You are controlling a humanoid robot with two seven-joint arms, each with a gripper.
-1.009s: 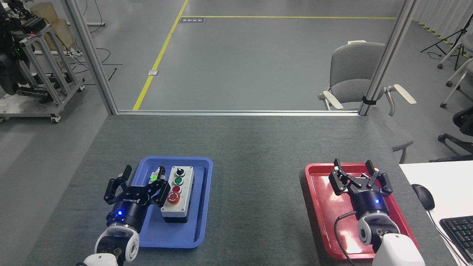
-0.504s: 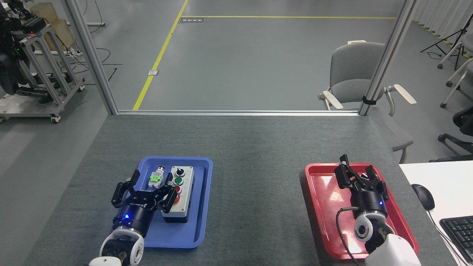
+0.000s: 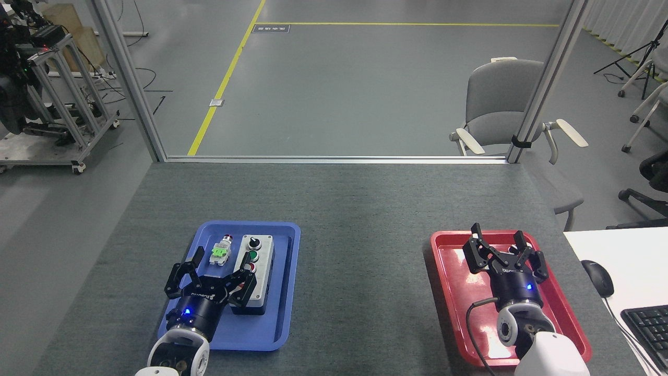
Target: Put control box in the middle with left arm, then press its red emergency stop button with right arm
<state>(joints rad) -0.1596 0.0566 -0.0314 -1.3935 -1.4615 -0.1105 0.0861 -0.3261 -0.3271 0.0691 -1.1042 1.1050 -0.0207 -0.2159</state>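
Observation:
The control box (image 3: 260, 249) lies lengthwise in the blue tray (image 3: 284, 292) at the left of the table. Its black knob and green button show at the far end. My left arm's gripper (image 3: 213, 275) hovers open over the box's near end, its right claws in front of the box top. The red emergency stop button is hidden behind those claws. My right arm's gripper (image 3: 502, 250), with its black cable, stands open above the red tray (image 3: 451, 297), holding nothing.
A small loose switch part (image 3: 221, 251) with a green clip lies in the blue tray left of the box. Grey table top (image 3: 360, 250) runs between the trays. A white desk with a mouse (image 3: 598, 277) and keyboard (image 3: 647, 324) adjoins at right. A chair (image 3: 501, 99) stands behind the table.
My left gripper has drawn back toward me and to the right, uncovering the loose switch part and covering the box's near end. My right gripper rotated and its claws stayed spread over the red tray.

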